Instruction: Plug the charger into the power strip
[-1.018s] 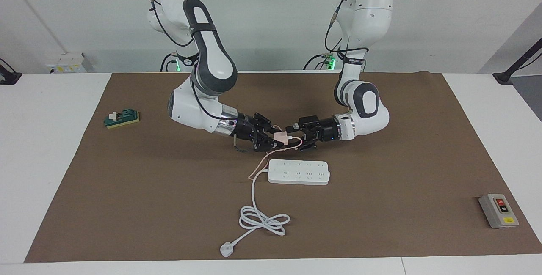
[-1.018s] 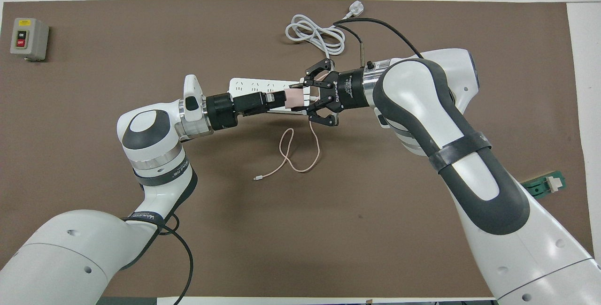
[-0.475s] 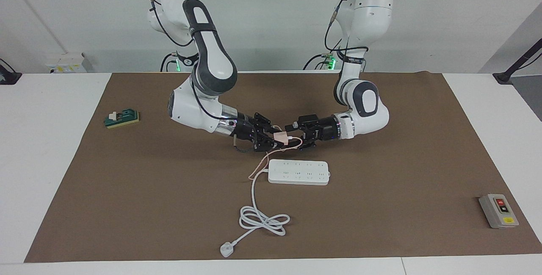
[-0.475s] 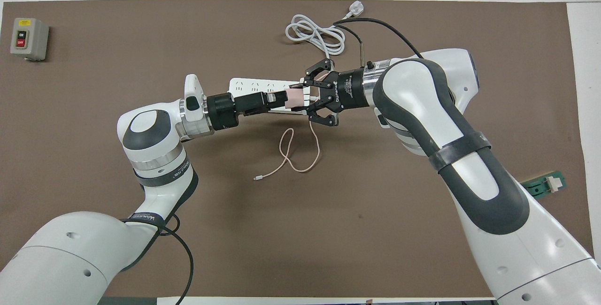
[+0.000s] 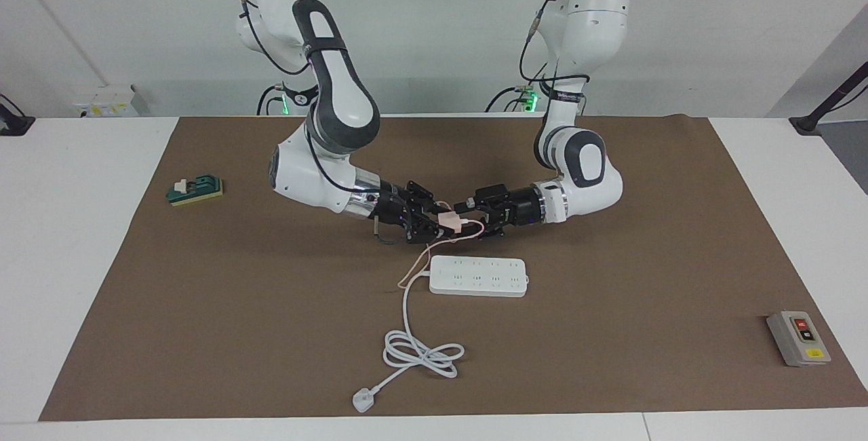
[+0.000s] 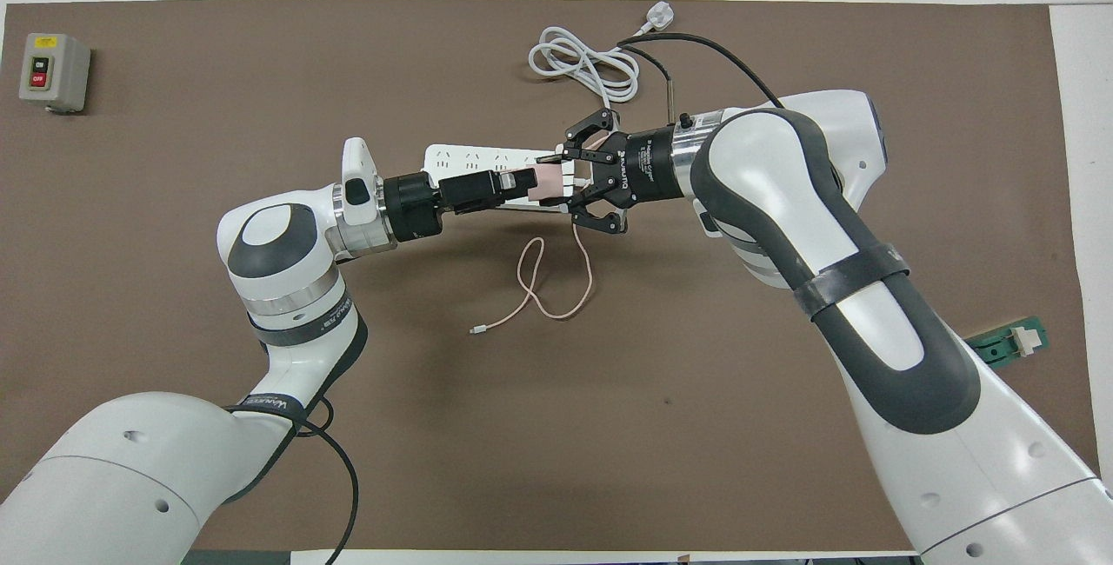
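Observation:
The pale pink charger [image 5: 449, 221] hangs in the air between both grippers, over the mat just nearer to the robots than the power strip [image 5: 478, 276]. My right gripper [image 5: 437, 218] is shut on the charger [image 6: 549, 186], one finger on each side. My left gripper [image 5: 475, 218] is open at the charger's other end, its fingers one above and one below that end. The charger's thin pink cable [image 6: 591, 282] droops to the mat. The white power strip [image 6: 461, 156] lies flat, partly hidden under the grippers in the overhead view, where my left gripper [image 6: 520, 184] meets my right gripper [image 6: 569, 181].
The strip's thick white cord [image 5: 420, 353] lies coiled farther from the robots, ending in a white plug [image 5: 363, 401]. A grey box with red and yellow buttons [image 5: 798, 338] stands toward the left arm's end. A small green block [image 5: 195, 190] lies toward the right arm's end.
My left gripper has crept a little closer onto the charger. The right gripper and the charger have stayed almost still.

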Controlling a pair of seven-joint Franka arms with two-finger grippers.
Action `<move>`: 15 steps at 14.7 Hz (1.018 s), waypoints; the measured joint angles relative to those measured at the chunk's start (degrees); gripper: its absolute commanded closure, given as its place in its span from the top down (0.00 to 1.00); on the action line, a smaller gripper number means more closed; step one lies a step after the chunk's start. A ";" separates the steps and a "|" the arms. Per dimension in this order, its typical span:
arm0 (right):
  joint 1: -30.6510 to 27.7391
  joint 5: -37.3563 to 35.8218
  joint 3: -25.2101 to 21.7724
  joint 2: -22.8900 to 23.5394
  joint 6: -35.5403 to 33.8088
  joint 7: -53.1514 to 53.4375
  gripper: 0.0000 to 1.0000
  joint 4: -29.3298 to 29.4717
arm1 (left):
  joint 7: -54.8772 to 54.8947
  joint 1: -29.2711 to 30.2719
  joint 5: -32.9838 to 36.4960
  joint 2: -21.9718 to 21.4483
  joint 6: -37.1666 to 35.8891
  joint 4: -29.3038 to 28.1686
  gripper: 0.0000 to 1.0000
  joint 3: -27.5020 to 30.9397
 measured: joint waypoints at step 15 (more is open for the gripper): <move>-0.02 -0.04 0.00 0.01 0.09 0.00 0.00 0.02 | 0.13 -0.33 -0.02 0.02 0.27 -0.03 0.00 0.01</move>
